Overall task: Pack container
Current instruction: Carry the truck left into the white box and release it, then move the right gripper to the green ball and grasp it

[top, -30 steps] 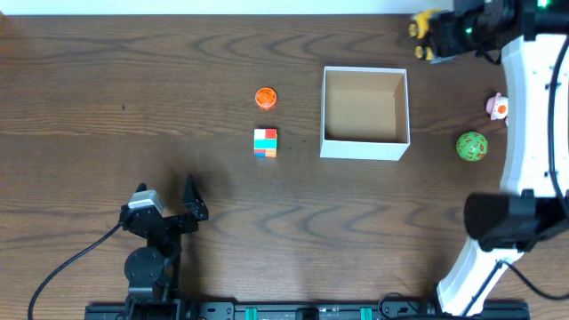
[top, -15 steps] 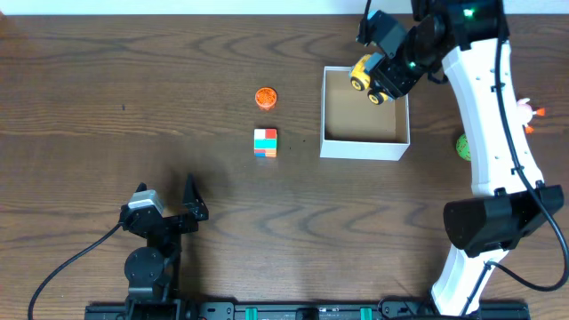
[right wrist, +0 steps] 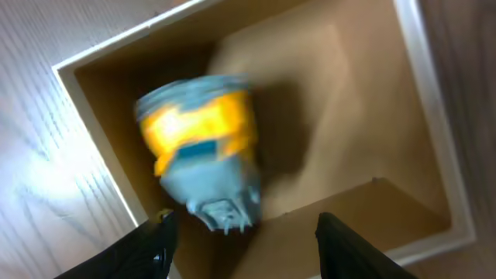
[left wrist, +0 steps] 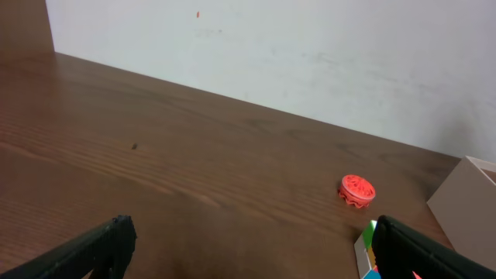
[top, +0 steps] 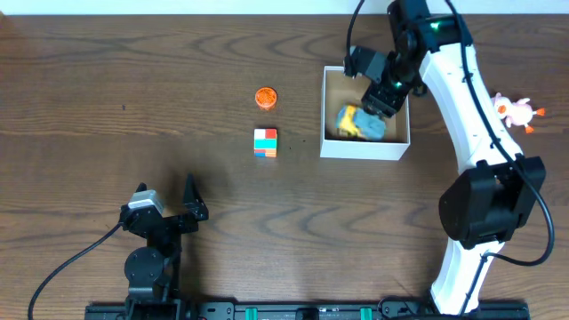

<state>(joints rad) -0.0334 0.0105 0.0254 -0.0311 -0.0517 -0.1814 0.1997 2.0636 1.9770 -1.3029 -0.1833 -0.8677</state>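
The right gripper [top: 380,96] is held open over the container [top: 364,149] so the yellow toy [top: 354,123] is dropped at its 7 o'clock.

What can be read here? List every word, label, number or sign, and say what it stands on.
None: no readable text in any view.
The container, coloured cube, orange disc and pink toy show no lettering.
The yellow-and-blue toy in the container is too blurred to tell.
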